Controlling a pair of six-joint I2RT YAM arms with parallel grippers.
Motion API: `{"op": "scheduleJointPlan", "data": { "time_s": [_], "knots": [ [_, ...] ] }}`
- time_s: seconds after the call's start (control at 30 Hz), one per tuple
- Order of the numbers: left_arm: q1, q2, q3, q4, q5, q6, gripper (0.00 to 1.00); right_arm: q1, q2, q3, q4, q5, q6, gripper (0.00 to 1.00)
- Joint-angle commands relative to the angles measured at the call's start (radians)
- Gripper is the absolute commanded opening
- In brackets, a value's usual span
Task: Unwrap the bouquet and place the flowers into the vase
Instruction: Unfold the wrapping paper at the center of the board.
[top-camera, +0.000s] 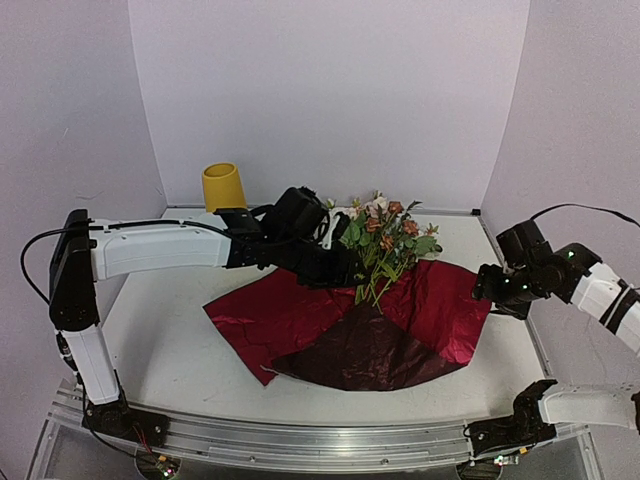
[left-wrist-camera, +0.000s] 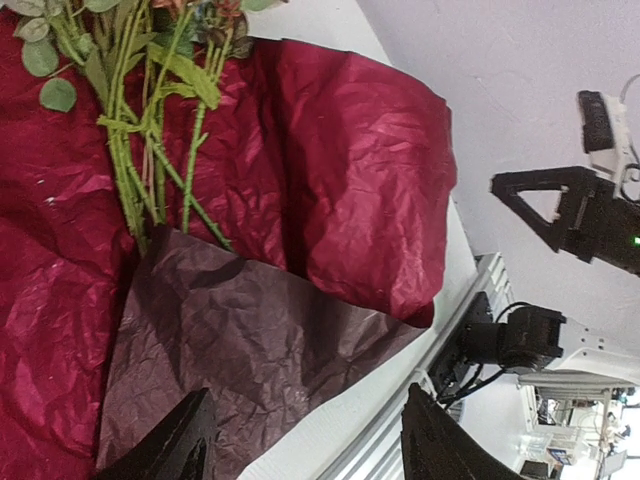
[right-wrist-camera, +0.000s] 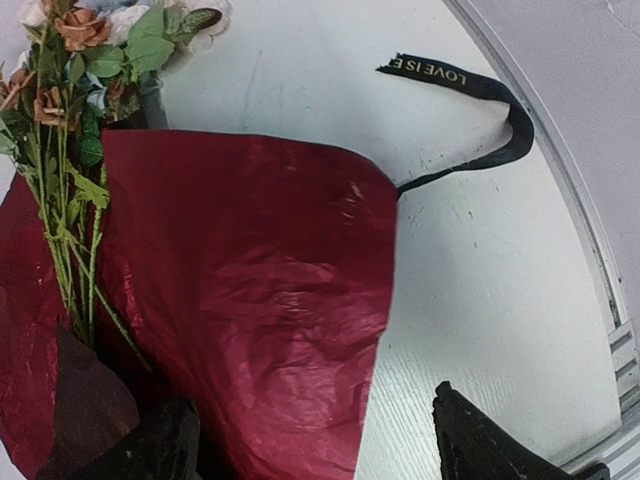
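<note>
The left gripper (left-wrist-camera: 310, 400) hangs open and empty near the flowers (left-wrist-camera: 132, 160), which lie on the spread wrapping paper (left-wrist-camera: 340, 170). The right gripper (right-wrist-camera: 310, 400), also wide and empty, hovers over the paper's right flap. Unwrapping looks done; next, the stems need pinching and carrying to the vase (top-camera: 223, 187), back left.

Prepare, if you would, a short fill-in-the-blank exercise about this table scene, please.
1. The thin green-stemmed artificial flowers lie on dark ____ crinkled wrapping paper.
2. The tall yellow tapered vase holds ____ flowers.
3. The ____ printed ribbon lies loose on the white table.
Missing words: red; no; black.
</note>
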Motion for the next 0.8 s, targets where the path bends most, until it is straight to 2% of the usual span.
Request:
{"op": "scheduleJointPlan", "data": {
  "time_s": [0.0, 0.13, 0.2, 0.37, 0.43, 0.5, 0.57, 0.63, 0.7, 0.77],
  "knots": [
    [0.007, -0.039, 0.037, -0.089, -0.131, 0.028, 0.66, 0.005, -0.044, 0.028, 0.053, -0.071, -0.118, 0.74],
    [0.015, -0.039, 0.045, -0.117, -0.193, 0.026, 0.68, 0.004, -0.02, 0.018, 0.173, -0.226, -0.158, 0.66],
    [0.025, -0.043, 0.044, -0.126, -0.227, 0.02, 0.69, 0.004, 0.014, 0.005, 0.233, -0.318, -0.154, 0.59],
    [0.061, -0.086, 0.002, -0.13, -0.347, -0.027, 0.76, 0.005, 0.12, -0.011, 0.336, -0.458, -0.128, 0.23],
    [0.072, -0.11, -0.016, -0.13, -0.391, -0.032, 0.81, 0.006, 0.144, -0.007, 0.353, -0.468, -0.124, 0.1],
    [0.076, -0.131, -0.026, -0.13, -0.449, -0.03, 0.9, 0.006, 0.162, -0.001, 0.376, -0.472, -0.122, 0.02],
    [0.077, -0.158, -0.05, -0.131, -0.535, -0.064, 0.99, 0.006, 0.189, 0.009, 0.385, -0.471, -0.125, 0.0],
    [0.087, -0.191, -0.089, -0.129, -0.597, -0.123, 0.99, 0.006, 0.223, 0.022, 0.393, -0.474, -0.129, 0.0],
    [0.109, -0.215, -0.133, -0.106, -0.592, -0.13, 1.0, 0.007, 0.259, 0.031, 0.402, -0.482, -0.131, 0.0],
    [0.144, -0.21, -0.148, -0.073, -0.531, -0.089, 0.99, 0.007, 0.289, 0.037, 0.416, -0.475, -0.121, 0.0]
  ]
}}
